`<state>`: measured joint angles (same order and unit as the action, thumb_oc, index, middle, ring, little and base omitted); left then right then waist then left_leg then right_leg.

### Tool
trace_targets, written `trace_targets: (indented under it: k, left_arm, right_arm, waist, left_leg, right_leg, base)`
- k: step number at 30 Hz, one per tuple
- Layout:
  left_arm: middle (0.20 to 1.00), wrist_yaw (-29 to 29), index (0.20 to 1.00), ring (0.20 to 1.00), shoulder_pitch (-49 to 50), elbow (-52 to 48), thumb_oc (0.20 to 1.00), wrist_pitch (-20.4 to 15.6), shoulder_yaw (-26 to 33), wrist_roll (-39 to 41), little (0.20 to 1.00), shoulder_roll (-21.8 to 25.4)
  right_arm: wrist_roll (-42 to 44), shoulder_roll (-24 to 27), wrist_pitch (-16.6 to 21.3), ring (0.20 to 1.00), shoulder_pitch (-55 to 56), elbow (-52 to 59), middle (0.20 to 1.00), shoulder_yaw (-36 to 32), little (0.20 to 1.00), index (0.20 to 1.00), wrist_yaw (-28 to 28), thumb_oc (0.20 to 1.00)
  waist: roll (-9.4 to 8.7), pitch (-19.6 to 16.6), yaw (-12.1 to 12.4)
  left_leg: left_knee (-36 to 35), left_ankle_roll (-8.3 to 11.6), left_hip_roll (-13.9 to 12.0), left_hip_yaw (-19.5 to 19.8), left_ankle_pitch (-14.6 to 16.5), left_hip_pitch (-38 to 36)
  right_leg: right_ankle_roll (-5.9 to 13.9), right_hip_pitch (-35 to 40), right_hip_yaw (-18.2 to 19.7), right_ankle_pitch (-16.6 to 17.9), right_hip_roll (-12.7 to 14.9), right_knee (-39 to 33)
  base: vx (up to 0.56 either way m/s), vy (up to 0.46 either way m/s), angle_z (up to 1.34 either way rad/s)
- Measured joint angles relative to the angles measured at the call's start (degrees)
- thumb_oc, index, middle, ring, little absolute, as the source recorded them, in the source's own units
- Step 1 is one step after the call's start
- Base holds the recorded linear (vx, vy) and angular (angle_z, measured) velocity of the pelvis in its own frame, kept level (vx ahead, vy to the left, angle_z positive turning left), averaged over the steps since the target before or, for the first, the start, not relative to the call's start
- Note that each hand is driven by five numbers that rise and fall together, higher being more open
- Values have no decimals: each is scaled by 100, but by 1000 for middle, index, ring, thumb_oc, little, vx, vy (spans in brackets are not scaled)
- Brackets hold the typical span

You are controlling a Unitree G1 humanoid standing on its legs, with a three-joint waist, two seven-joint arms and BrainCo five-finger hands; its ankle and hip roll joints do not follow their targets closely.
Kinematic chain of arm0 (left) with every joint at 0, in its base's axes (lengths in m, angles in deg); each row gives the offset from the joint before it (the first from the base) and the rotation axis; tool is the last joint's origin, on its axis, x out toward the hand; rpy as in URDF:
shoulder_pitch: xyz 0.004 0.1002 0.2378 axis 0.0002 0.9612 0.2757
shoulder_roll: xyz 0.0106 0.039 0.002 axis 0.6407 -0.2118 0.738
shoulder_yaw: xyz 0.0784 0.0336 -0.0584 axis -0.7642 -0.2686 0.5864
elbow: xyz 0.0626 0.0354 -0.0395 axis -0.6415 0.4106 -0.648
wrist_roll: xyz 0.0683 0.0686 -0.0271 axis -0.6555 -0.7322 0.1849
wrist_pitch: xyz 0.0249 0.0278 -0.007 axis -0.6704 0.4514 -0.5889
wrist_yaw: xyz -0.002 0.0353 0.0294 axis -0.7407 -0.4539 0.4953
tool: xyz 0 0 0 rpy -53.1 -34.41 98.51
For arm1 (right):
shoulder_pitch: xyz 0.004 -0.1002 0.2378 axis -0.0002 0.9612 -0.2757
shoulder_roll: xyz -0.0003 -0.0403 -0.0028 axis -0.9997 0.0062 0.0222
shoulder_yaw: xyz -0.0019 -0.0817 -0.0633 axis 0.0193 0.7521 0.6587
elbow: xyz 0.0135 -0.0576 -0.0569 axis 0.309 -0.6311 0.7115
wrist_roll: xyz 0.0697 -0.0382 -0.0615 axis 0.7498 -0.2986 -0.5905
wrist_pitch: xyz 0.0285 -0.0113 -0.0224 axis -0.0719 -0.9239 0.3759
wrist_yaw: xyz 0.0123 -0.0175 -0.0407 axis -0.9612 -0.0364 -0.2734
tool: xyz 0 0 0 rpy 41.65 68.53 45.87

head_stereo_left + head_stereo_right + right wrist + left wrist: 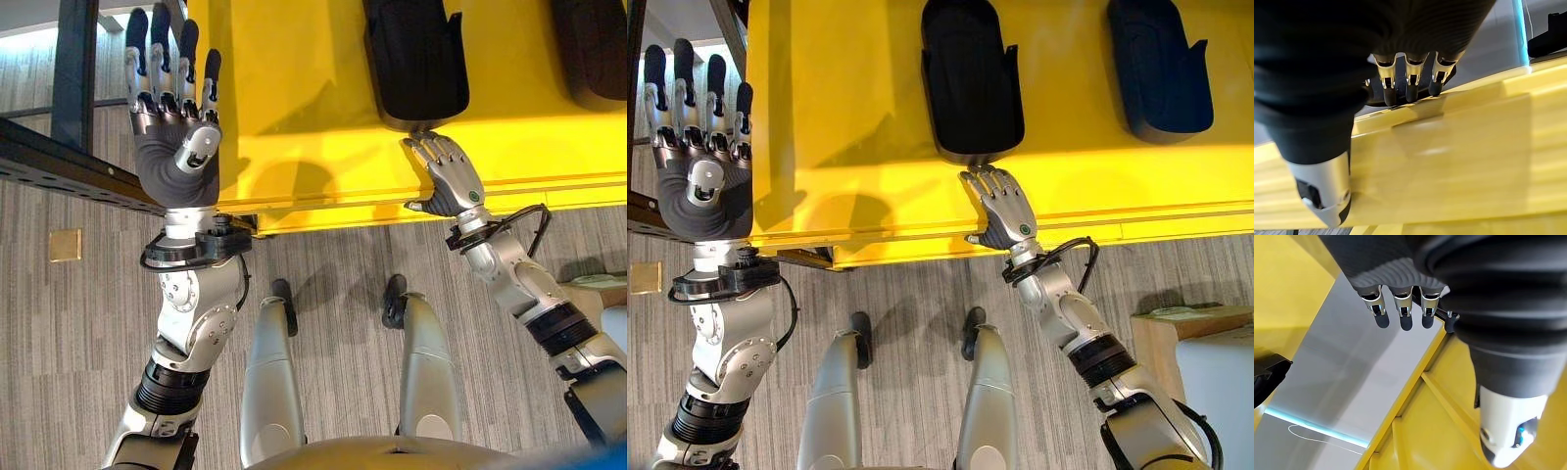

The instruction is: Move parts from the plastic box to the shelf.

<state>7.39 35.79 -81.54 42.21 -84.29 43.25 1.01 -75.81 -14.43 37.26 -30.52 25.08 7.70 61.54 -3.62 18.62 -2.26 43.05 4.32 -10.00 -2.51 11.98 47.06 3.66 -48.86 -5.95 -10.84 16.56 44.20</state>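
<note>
A yellow plastic box (529,181) stands before me with two black moulded parts lying on its floor. My right hand (453,181) reaches over the near rim, fingers nearly straight, tips at the near end of the middle black part (970,78). In the right wrist view its fingertips (1410,90) rest at that part's edge (1448,74), just past the rim. The second black part (1156,69) lies farther right, untouched. By the box's left corner my left hand (176,147) is raised with straight fingers (1400,318) and holds nothing.
A dark metal shelf frame (73,69) with a perforated beam (69,171) stands at the left, beside the box. A brass plate (66,245) is set into the grey carpet. A light wooden crate (1185,333) sits at the right.
</note>
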Motion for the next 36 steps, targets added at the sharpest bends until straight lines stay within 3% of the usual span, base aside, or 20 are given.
trace_targets:
  k: [22, 36]
  left_arm:
    - [1000, -2, 1000, 1000, 27, 11, 1000, 0, 11, 9, 1000, -2]
    - [1000, -3, 1000, 1000, 298, 246, 1000, 33, 26, 6, 1000, -173]
  right_arm:
    - [75, -3, 21, 1000, -149, -52, 1000, 19, 1000, 1000, 108, 1000]
    - [978, -46, 409, 1000, 1003, 587, 1000, -586, 1000, 1000, -171, 1000]
  waist:
    - [39, 38, -3]
    - [42, 51, -26]
  left_leg:
    - [7, 17, -1, 46, -47, 106]
    - [-256, 18, -10, -2, -71, -259]
  right_leg:
    - [-37, -114, -21, -20, -1, 79]
    - [46, 262, -54, 48, -34, -214]
  base:
    - [1, 1, 1]
    - [0, 0, 0]
